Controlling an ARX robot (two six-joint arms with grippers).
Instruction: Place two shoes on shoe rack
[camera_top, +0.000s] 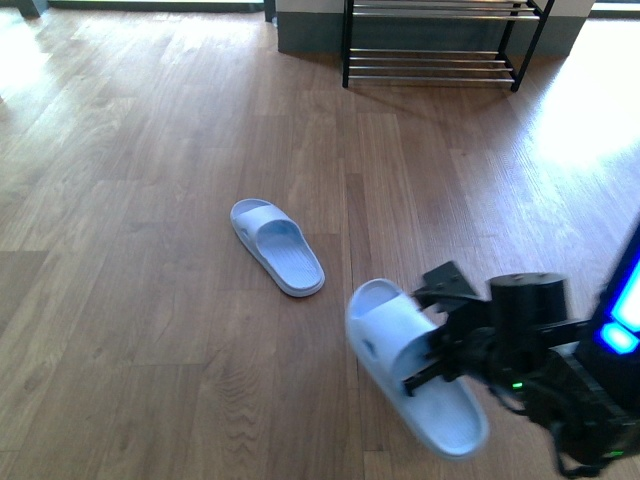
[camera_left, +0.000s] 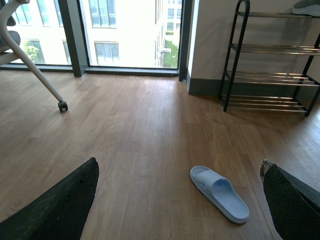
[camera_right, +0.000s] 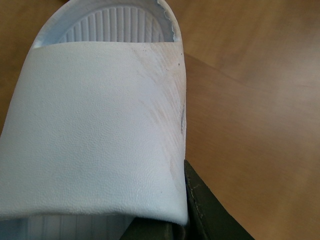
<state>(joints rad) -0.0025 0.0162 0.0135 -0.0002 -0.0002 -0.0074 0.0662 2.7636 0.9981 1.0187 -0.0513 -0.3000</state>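
The left fingers are two dark padded tips spread wide apart, with nothing between them. They show only in the left wrist view and hang above a brown wooden floor. Beyond these fingers, a white chair leg with a black castor stands in front of a tall window.

Ahead of the left fingers, clear of both, a pale blue slide sandal lies flat on the floor with its footbed facing up. In the front view this loose slide lies to the left of the right fingers and farther from the robot, apart from them.

The right fingers are black and closed on the second pale blue slide, pinching it at the strap side. This held slide looks slightly blurred, and it cannot be told whether it touches the floor. In the right wrist view its broad, scuffed strap fills most of the frame, with one dark finger pressed against its edge.

The shoe rack stands against the far wall, well beyond both pairs of fingers and both slides. It has a black frame with tiers of thin chrome bars. Neither slide is on it.
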